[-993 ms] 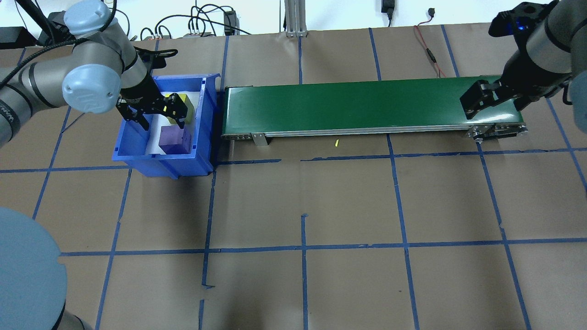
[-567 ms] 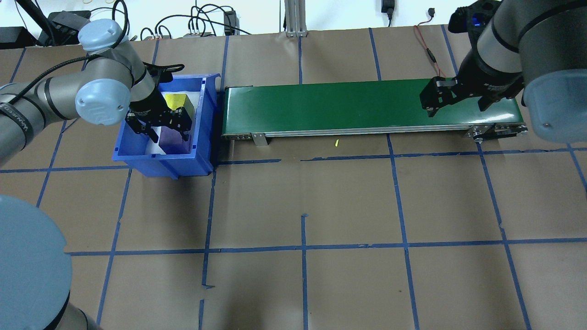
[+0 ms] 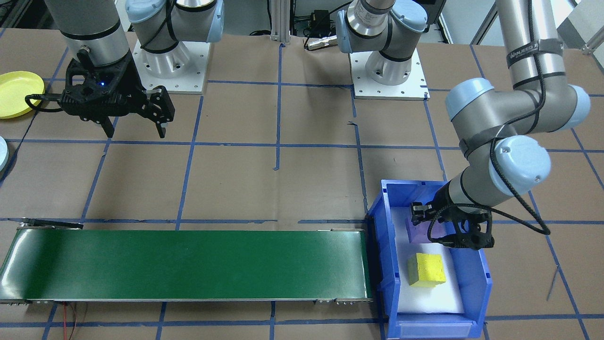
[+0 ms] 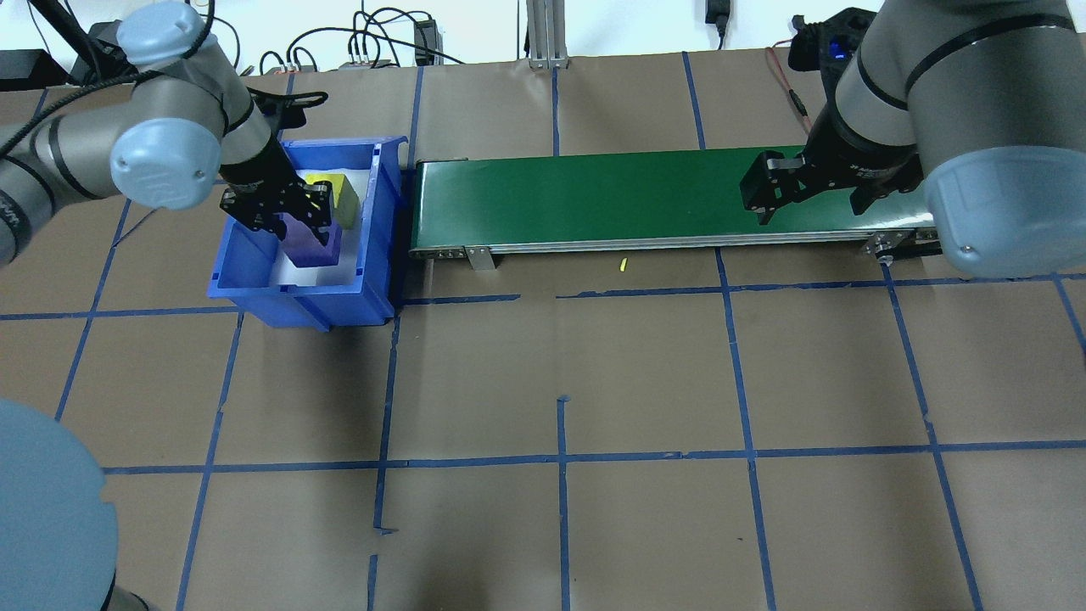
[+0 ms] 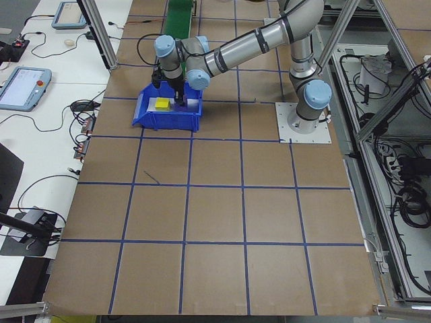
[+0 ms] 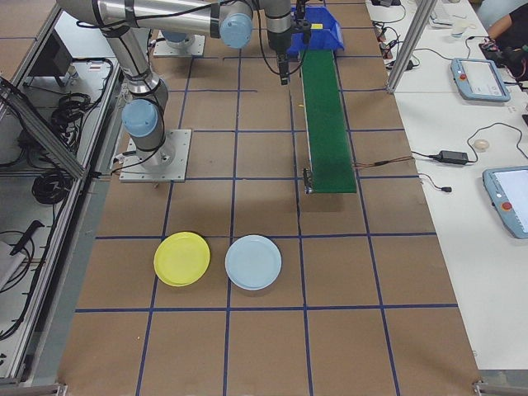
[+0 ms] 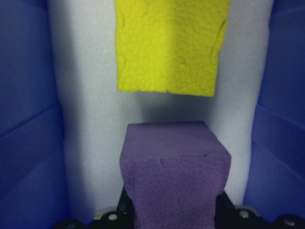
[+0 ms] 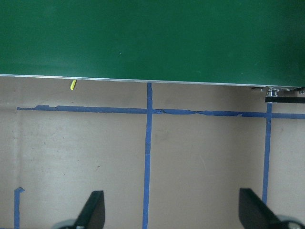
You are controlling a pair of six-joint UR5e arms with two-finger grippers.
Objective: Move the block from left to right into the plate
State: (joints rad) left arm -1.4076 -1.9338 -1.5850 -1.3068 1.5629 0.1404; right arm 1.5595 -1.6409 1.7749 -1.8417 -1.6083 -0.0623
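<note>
Down in the blue bin (image 4: 373, 255), the left tool (image 4: 293, 222) straddles the upright purple block (image 7: 174, 171), fingers touching its sides; a yellow block (image 3: 427, 269) lies just beyond. Right tool (image 4: 806, 188) hangs spread, empty, above the table beside the belt (image 4: 594, 199).

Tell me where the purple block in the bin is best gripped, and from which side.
Grip the purple block on its two flat side faces, coming straight down from above. It sits upright between bin walls, top exposed; the left claw already straddles it.

a robotics lab: paper-covered table (image 4: 560, 382) gridded with blue tape, teach pendants (image 6: 477, 78) on side benches at right, aluminium framing, loose cables.
</note>
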